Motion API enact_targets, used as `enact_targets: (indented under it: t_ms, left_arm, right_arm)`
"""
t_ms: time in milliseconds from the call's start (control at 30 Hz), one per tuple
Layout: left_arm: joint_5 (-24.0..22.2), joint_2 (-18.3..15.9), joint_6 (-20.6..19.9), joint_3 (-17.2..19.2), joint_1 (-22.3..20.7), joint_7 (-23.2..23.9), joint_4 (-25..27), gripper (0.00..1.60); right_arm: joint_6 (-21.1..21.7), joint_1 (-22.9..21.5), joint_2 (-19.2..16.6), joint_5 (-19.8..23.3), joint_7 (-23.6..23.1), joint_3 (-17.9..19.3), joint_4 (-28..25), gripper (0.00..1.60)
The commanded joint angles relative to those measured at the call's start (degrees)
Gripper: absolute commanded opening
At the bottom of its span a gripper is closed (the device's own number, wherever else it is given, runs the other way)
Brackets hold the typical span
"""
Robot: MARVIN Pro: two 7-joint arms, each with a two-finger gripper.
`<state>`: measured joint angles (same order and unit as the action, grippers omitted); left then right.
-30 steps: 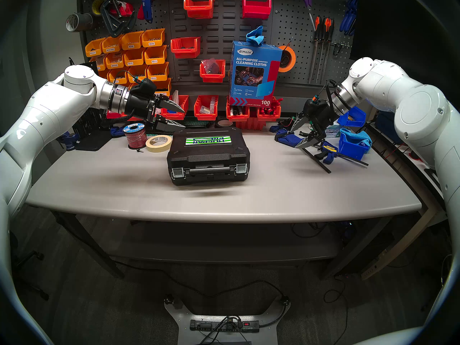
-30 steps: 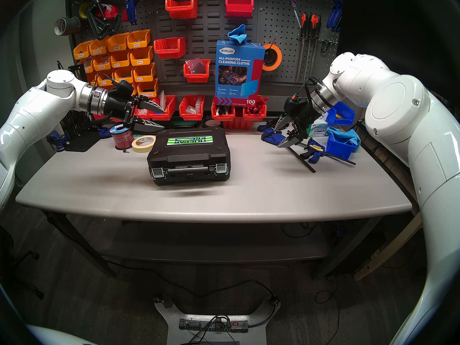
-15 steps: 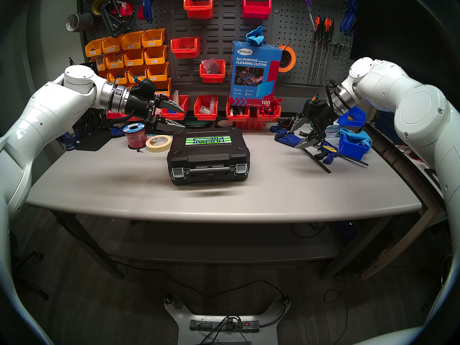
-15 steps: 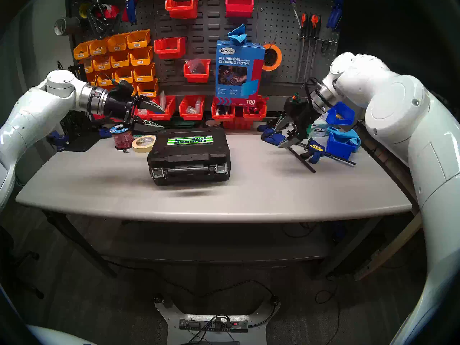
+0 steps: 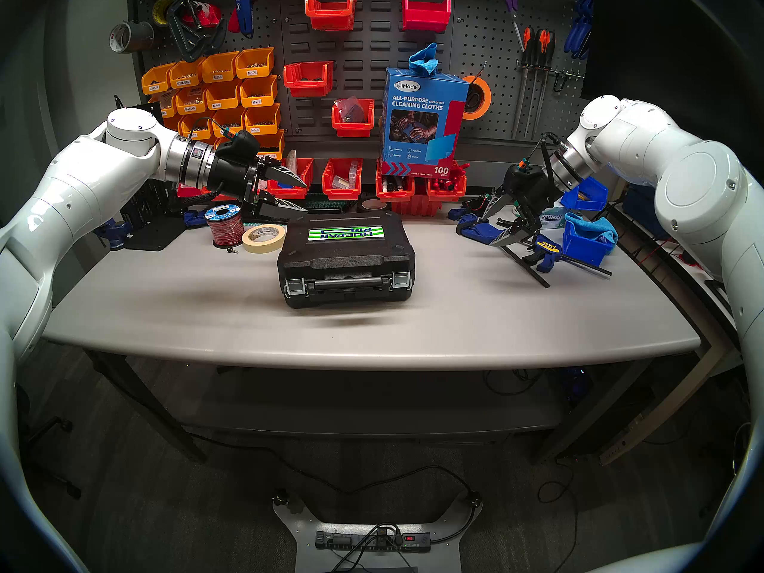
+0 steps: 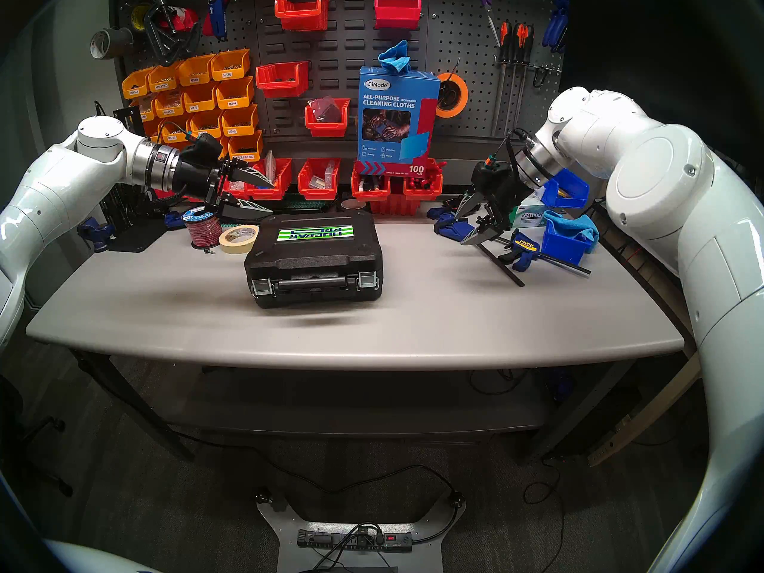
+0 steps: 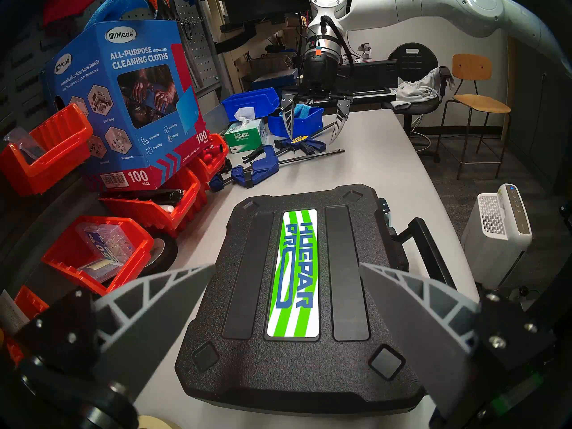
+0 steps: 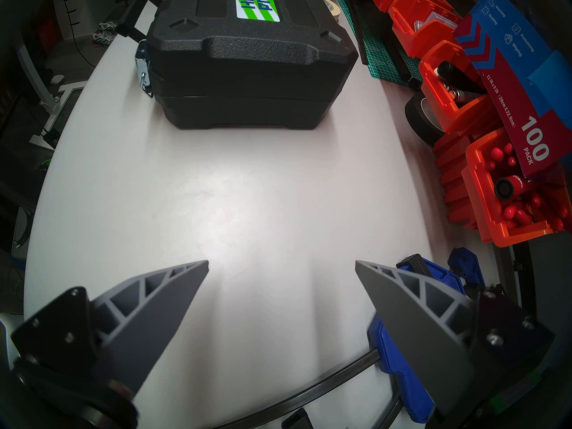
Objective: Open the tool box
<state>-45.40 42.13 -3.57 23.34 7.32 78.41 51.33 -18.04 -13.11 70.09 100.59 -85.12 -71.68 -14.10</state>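
The black tool box [image 5: 345,258] lies shut and flat in the middle of the grey table [image 5: 165,303]. Its striped label faces up. Its two silver latches [image 5: 295,287] and bar handle [image 5: 347,282] face the table's front edge. It also shows in the head right view [image 6: 314,258], the left wrist view [image 7: 294,295] and the right wrist view [image 8: 247,57]. My left gripper [image 5: 305,196] is open and empty, hovering just behind the box's back left corner. My right gripper [image 5: 490,231] is open and empty, above the table well to the box's right.
A masking tape roll [image 5: 263,238] and a wire spool [image 5: 224,225] sit left of the box. Blue bar clamps [image 5: 537,254] and a blue bin [image 5: 587,241] lie under and beside my right gripper. Red bins [image 5: 343,179] and a cleaning-cloths box [image 5: 421,121] line the back.
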Motion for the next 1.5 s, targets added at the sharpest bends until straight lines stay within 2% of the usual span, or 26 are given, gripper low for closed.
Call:
enact_targets:
  t_ms: [0, 133, 300, 533, 1067, 1467]
  left_arm:
    - [-0.06, 0.02, -0.05, 0.52, -1.01, -0.05, -0.02, 1.60]
    - [-0.08, 0.00, -0.04, 0.52, -0.99, -0.08, 0.01, 1.60]
    - [-0.08, -0.01, -0.03, 0.53, -0.97, -0.09, 0.03, 1.60]
    - [-0.09, -0.04, -0.01, 0.53, -0.93, -0.10, 0.07, 1.60]
    - [-0.10, -0.06, 0.01, 0.54, -0.89, -0.11, 0.12, 1.60]
    - [-0.10, -0.07, 0.01, 0.55, -0.87, -0.12, 0.14, 1.60]
  right_arm:
    - [-2.31, 0.51, -1.01, 1.04, 0.12, 1.21, 1.32, 1.60]
    - [-5.90, 2.84, -1.96, 1.37, 0.12, 1.82, 2.38, 1.60]
    - [-8.45, 3.36, -1.00, 1.92, 0.44, 2.66, 4.09, 1.60]
    - [-7.12, 2.44, 2.55, 2.61, 5.65, 3.76, 4.57, 1.60]
    - [-5.65, 0.53, 9.48, 3.99, 4.91, 6.32, 5.68, 1.60]
    - [-4.14, 1.14, 13.94, 5.02, 6.30, 8.01, 6.26, 1.60]
